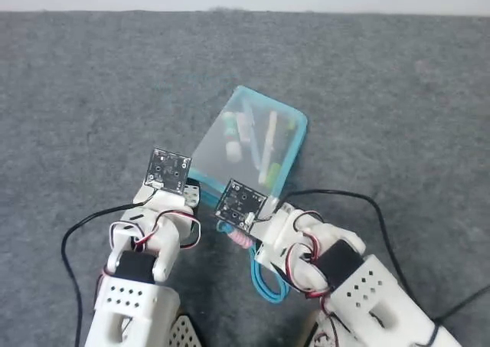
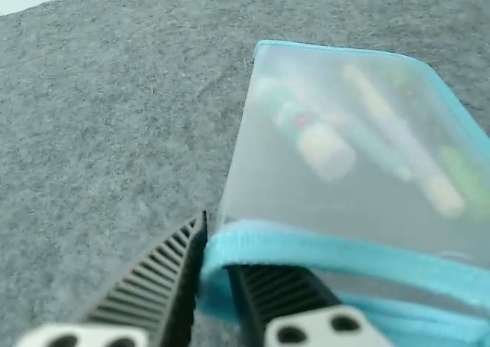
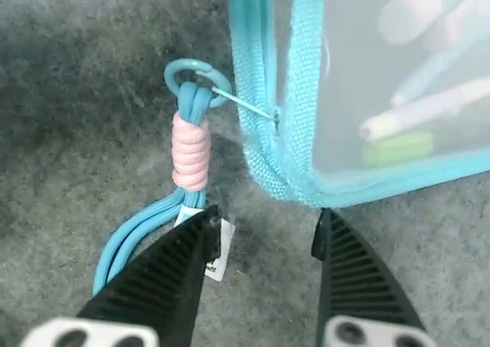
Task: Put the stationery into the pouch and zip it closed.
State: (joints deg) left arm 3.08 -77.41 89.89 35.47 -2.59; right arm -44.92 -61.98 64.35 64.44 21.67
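The pouch (image 1: 214,152), at the centre of the high view, is frosted and translucent with turquoise edging. Through it the stationery (image 1: 268,148) shows white, pale yellow and green. The cord (image 3: 142,236) is light blue, with a pink wrapped band (image 3: 191,152) and a turquoise ring (image 3: 197,75). The table cover (image 1: 92,86) is mottled grey. The left arm (image 1: 130,301) and right arm (image 1: 375,293) are white. The left gripper (image 2: 214,243) and right gripper (image 3: 264,224) have black, ribbed fingers.

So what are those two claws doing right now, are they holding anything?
Left gripper: shut on the pouch edge.
Right gripper: open, holding nothing, at the pouch's corner.
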